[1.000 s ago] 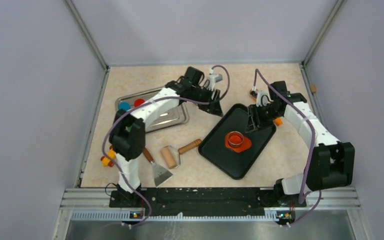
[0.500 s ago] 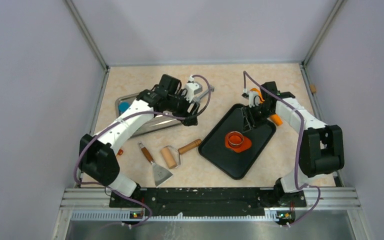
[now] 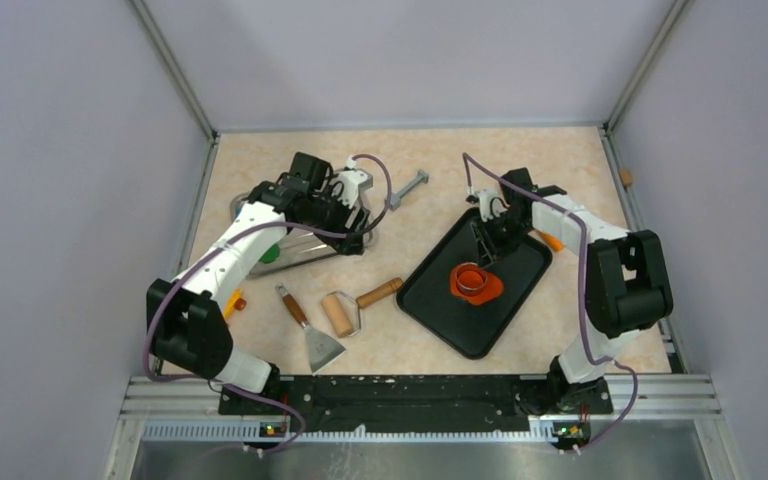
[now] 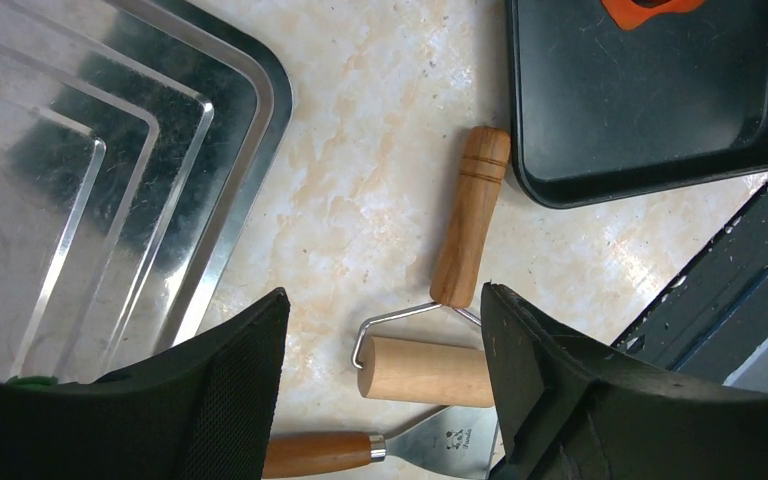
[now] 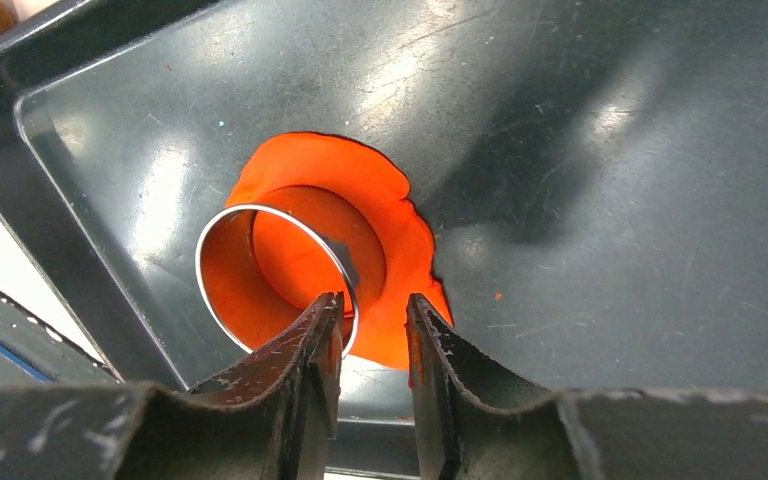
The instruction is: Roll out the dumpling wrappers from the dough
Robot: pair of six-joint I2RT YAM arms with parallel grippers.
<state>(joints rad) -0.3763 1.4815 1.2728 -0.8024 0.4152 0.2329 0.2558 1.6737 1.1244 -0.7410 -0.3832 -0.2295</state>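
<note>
A flat orange dough sheet lies in the black tray with a metal ring cutter standing on it. In the right wrist view the ring and the dough sit just beyond my right gripper. That gripper hovers over the tray's far part with the jaws a narrow gap apart and empty. A wooden roller lies on the table left of the tray. My left gripper is wide open and empty above the silver tray's right end.
A silver tray lies at the left, with a green piece on it. A wooden-handled scraper lies by the roller. A grey metal tool lies at the back. An orange lump sits right of the black tray.
My left gripper has swung left from the black tray's far corner to the silver tray's right end, uncovering the grey tool. My right gripper has shifted left over the black tray.
</note>
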